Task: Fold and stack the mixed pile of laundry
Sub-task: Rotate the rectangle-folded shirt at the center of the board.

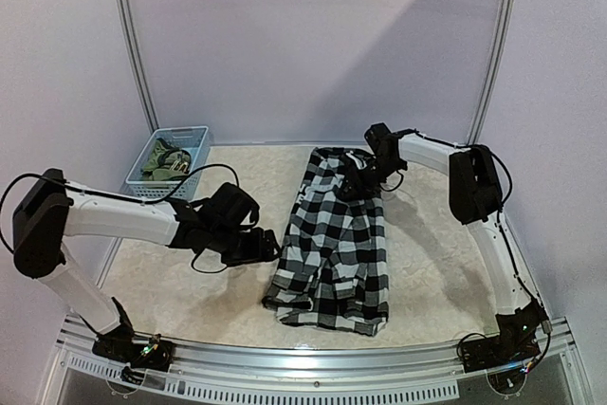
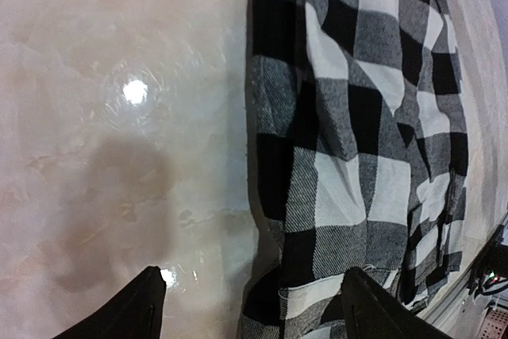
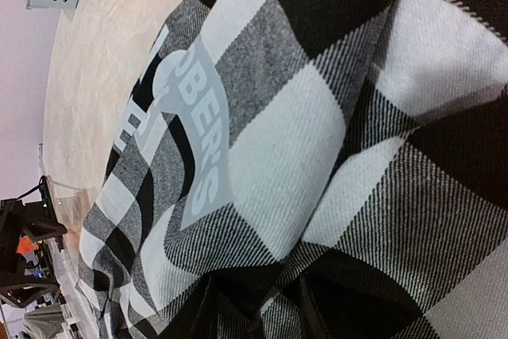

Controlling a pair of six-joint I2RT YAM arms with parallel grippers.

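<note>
Pale marbled surface (image 1: 446,263), lilac walls all round, and we see the checked shirt (image 1: 337,244) laid lengthwise mid-surface. The right gripper (image 1: 365,175) sits at its far collar end, fingers narrow, over a bunched fold. The left gripper (image 1: 258,242) hovers at the shirt's left edge, fingers (image 2: 135,307) wide, holding nothing. We judge the shirt's fold is not yet in hand; next, the left needs a clean bite on that edge. The olive-green shirt (image 1: 163,163) lies in the blue lattice basket (image 1: 194,133), mostly hidden; the right fingertips are cut off.
</note>
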